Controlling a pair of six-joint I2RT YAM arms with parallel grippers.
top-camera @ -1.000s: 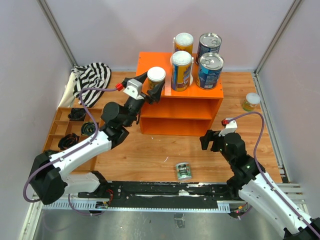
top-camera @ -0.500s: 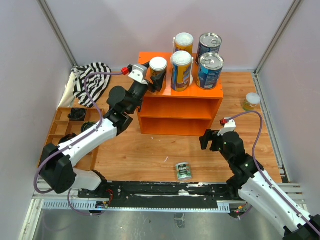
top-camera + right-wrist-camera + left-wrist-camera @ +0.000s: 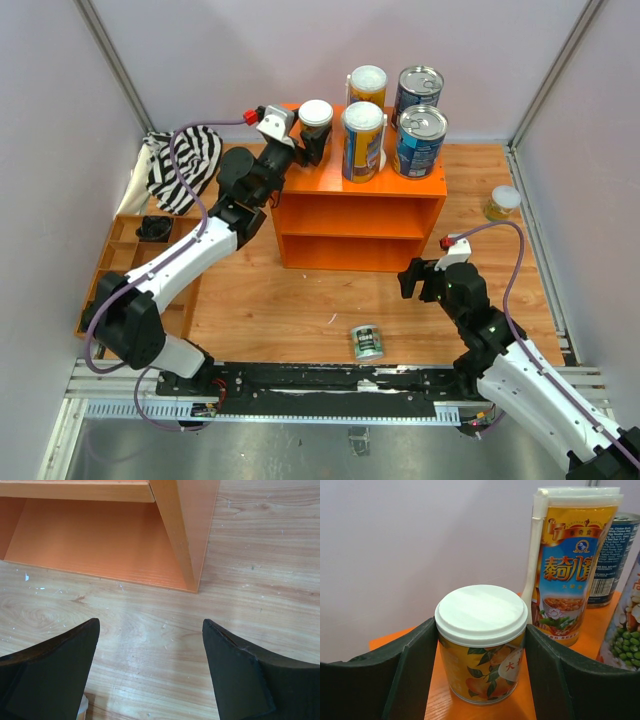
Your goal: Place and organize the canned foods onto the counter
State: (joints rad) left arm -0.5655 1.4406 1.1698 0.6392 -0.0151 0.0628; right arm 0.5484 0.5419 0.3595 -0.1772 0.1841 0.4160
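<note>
A small yellow can (image 3: 316,113) (image 3: 481,645) with a white lid stands upright on the back left of the orange counter (image 3: 330,190) (image 3: 445,705). My left gripper (image 3: 312,138) (image 3: 480,625) is shut on it, one finger against each side. To its right on the counter top stand two tall yellow-and-blue cans (image 3: 362,140) (image 3: 570,565) and two wide blue cans (image 3: 420,140). A green can (image 3: 367,342) lies on the floor in front, and a small yellow one (image 3: 503,203) stands at the right. My right gripper (image 3: 418,280) (image 3: 150,625) hangs open over the floor by the counter's (image 3: 175,530) lower right corner.
A striped cloth (image 3: 185,160) lies at the back left. A brown compartment tray (image 3: 125,262) with dark items sits along the left wall. Walls close in on the left, right and back.
My left arm has moved the small yellow can back along the counter's top. The right arm has not moved.
</note>
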